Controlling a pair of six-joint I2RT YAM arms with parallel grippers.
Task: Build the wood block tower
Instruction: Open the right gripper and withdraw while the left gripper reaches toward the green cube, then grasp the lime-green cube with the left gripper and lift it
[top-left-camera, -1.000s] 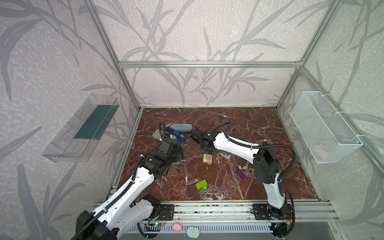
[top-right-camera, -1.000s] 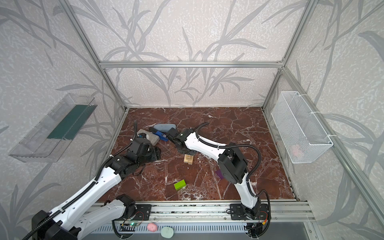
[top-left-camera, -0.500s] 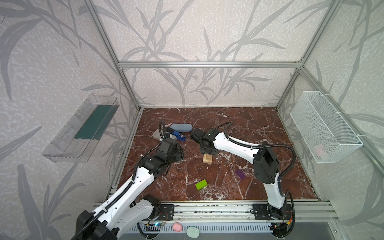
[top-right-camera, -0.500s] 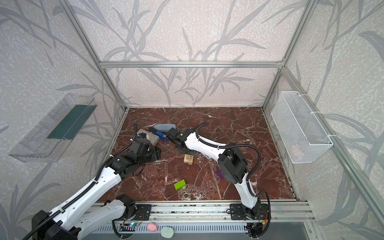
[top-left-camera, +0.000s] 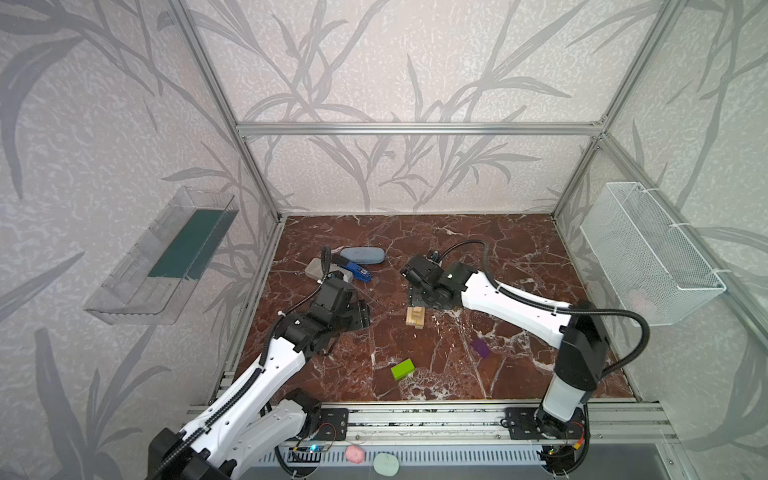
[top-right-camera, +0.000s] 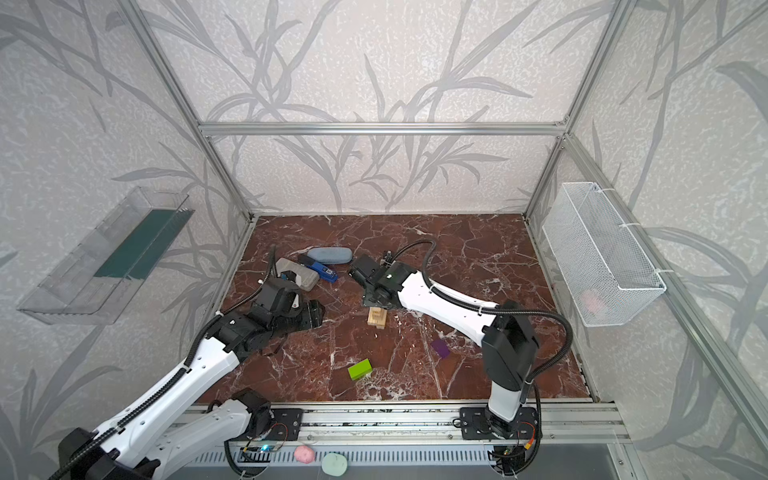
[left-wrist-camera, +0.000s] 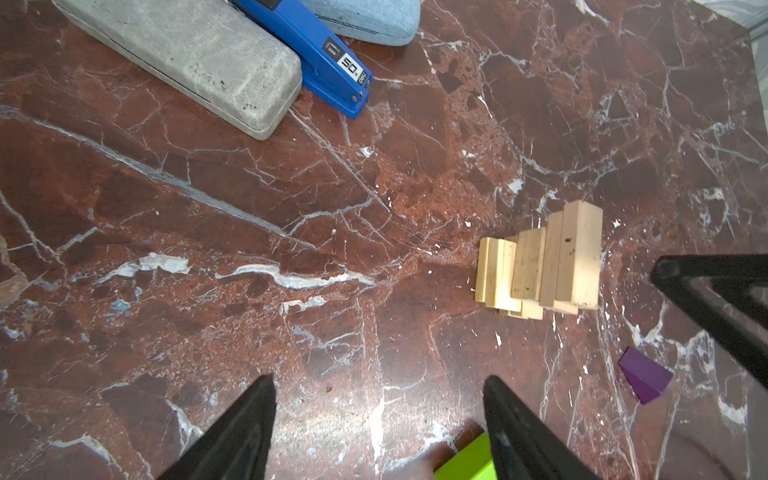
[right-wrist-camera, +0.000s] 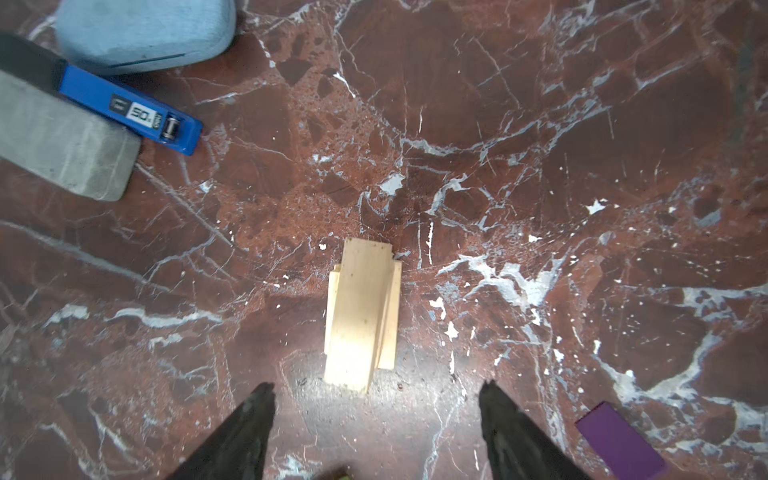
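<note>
While pale wood-brick tower (top-left-camera: 415, 318) is standing on red marble bench (top-left-camera: 498, 374), lime-green brick (top-left-camera: 402, 369), purple brick (top-left-camera: 481, 348) are lying loose, waiting; left claw (left-wrist-camera: 378, 380), right claw (right-wrist-camera: 376, 384) hanging spread, empty.

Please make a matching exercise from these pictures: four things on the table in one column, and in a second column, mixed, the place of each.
1. tower
2. green block
3. purple block
4. stapler

a. between the grey case and the blue-grey case
b. nearest the front edge of the table
c. stacked, mid-table
d. flat, right of the tower in both top views

Pairs: 1-c, 2-b, 3-d, 4-a.
</note>
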